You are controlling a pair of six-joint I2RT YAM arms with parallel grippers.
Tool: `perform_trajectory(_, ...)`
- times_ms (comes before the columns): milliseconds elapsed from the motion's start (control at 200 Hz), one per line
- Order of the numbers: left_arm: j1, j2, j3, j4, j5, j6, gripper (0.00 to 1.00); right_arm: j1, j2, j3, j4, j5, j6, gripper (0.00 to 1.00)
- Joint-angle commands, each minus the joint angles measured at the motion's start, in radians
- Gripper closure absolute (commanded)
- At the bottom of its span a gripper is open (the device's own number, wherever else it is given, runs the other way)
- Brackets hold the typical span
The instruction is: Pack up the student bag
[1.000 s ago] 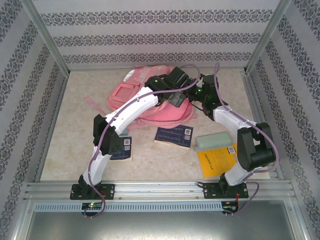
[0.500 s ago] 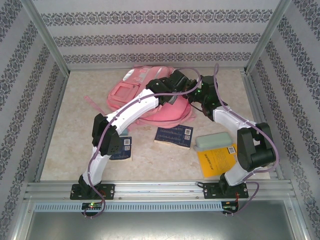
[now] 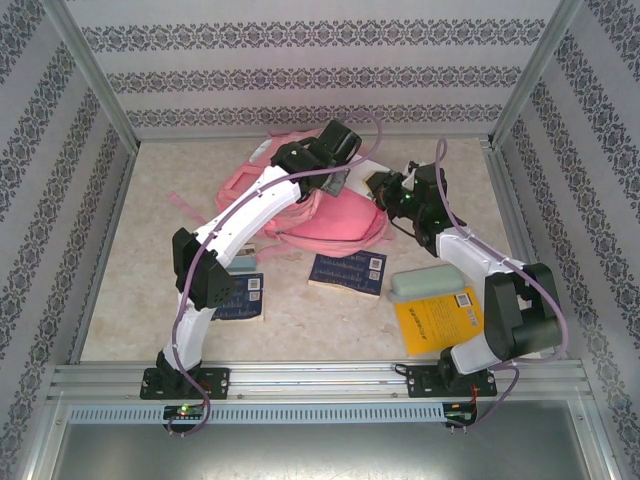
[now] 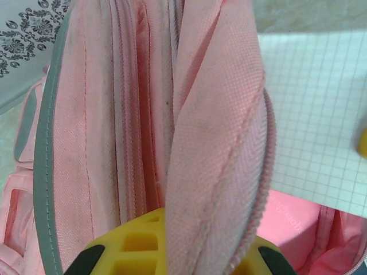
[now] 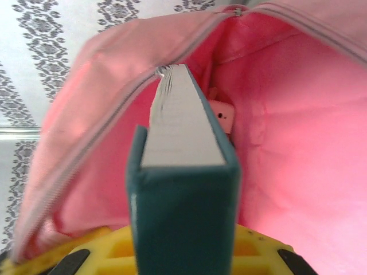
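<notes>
Backpack (image 3: 335, 218), zip edge (image 4: 229, 172) pinched up by left gripper (image 4: 178, 252); right gripper (image 5: 183, 255), clamped on teal book (image 5: 183, 166), should slide it straight in, clear of fabric.

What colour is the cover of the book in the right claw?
Dark teal; the right wrist view shows the book best.

You have the student bag (image 3: 340, 225), a large pink backpack, lying toward the far middle of the worktop (image 3: 140, 270). There is a pale grey-white patch at its far-left end, and a thin pink strap (image 3: 190, 208) trails left. Its main compartment is unzipped and the zipper edge is lifted, showing brighter pink lining (image 5: 298, 126).
</notes>
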Motion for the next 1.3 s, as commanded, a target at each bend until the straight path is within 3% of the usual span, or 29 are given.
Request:
perform_trajectory(0,0.024,-0.092,0.059,0.019,0.009,-0.008,1.00,-0.003,-0.029,-0.050,0.045,0.000,-0.066,1.00)
perform_trajectory(305,0.109,-0.128,0.059,0.051,0.166,-0.055,1.00,0.023,0.005,-0.132,0.042,0.034,-0.150,1.00)
perform_trajectory(460,0.112,-0.132,0.085,0.063,0.180,-0.020,1.00,0.069,0.041,-0.092,0.055,0.033,-0.154,1.00)
perform_trajectory(859,0.135,-0.109,0.118,0.074,0.208,0.005,1.00,0.233,0.264,0.255,0.079,0.039,-0.034,1.00)
perform_trajectory(1179,0.184,-0.088,0.153,0.082,0.312,-0.068,1.00,0.360,0.561,0.589,-0.090,0.149,0.005,1.00)
perform_trajectory(1294,0.188,-0.074,0.152,0.086,0.353,-0.086,1.00,0.385,0.654,0.694,-0.133,0.184,0.005,0.91)
